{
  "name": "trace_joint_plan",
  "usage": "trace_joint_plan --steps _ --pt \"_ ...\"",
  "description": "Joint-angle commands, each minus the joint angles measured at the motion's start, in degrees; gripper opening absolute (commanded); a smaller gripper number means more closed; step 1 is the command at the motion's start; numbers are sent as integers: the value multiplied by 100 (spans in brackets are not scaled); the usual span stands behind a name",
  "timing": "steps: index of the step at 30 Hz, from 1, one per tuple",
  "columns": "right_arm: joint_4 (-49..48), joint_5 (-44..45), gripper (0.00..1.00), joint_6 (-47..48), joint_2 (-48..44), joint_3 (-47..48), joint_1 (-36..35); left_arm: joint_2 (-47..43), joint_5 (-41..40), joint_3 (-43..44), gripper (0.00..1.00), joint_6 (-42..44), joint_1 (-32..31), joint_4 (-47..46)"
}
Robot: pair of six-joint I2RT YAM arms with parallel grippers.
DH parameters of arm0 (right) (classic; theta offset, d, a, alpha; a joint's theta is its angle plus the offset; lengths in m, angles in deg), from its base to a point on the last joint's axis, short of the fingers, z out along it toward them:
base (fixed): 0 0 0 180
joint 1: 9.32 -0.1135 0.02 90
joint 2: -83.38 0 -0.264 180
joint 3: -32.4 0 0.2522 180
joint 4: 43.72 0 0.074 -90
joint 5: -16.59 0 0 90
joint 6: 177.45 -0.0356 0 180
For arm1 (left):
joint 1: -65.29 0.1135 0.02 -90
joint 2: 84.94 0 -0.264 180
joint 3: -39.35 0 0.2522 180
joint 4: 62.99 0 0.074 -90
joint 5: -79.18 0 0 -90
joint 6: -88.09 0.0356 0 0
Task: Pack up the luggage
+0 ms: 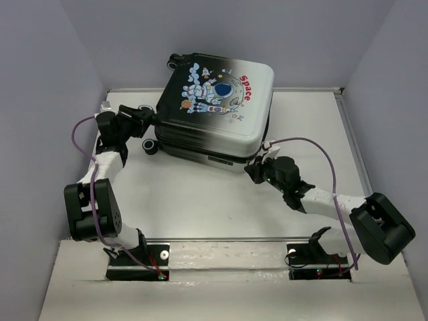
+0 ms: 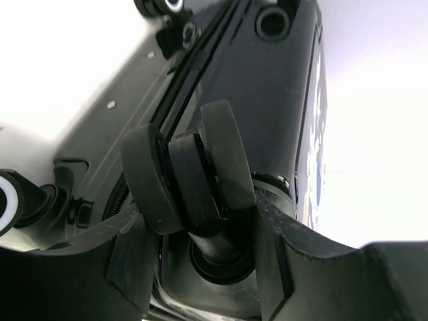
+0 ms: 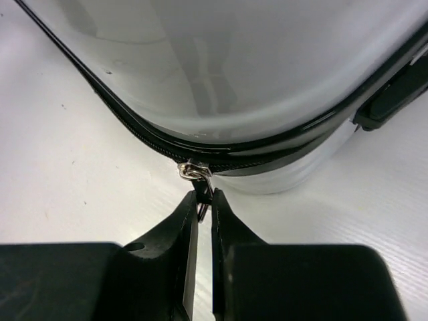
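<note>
- The luggage [image 1: 221,100] lies flat on the table [image 1: 200,207], lid down on its base and printed shell upward. It sits directly ahead of both pincers, one at each end of it.
- The right pincer [image 3: 204,200] is all but closed, its fingertips pinching the small metal zip pull [image 3: 202,206]. The slider [image 3: 194,170] hangs just beyond the tips, at a rounded corner of the shell. So fine a pinch suits a thin tab, and I judge it is meant to draw the slider along the zip track [image 3: 127,127].
- The left pincer [image 2: 200,217] stands about half open around a twin caster wheel [image 2: 190,177], with a finger on each side and both seemingly touching it. This looks like a brace, so the case does not slide or swivel when the zip is pulled.
- Another caster [image 2: 5,200] shows to the left of the left pincer. A purple cable [image 1: 314,144] loops over the right arm, behind its pincer.
- In the way is the corner curve right at the right pincer's tips, where the slider may bind. A black fitting [image 3: 394,97] also sits by the seam, to that pincer's right. Which stretch of the zip is already closed, I cannot tell.
</note>
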Motion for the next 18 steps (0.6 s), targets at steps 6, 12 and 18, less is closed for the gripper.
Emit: trace_joint_plan --steps 6,12,18 --pt "323 1925 7 -163 1042 1554 -1995 -600 -394 -885 6 385 -802 -943" --pt "702 2383 7 -374 2324 3065 -2427 -916 -148 -1413 6 305 -1110 -1181" --pt "703 2041 7 -49 3212 4207 -2778 -1610 344 -1765 6 507 -1189 -1041"
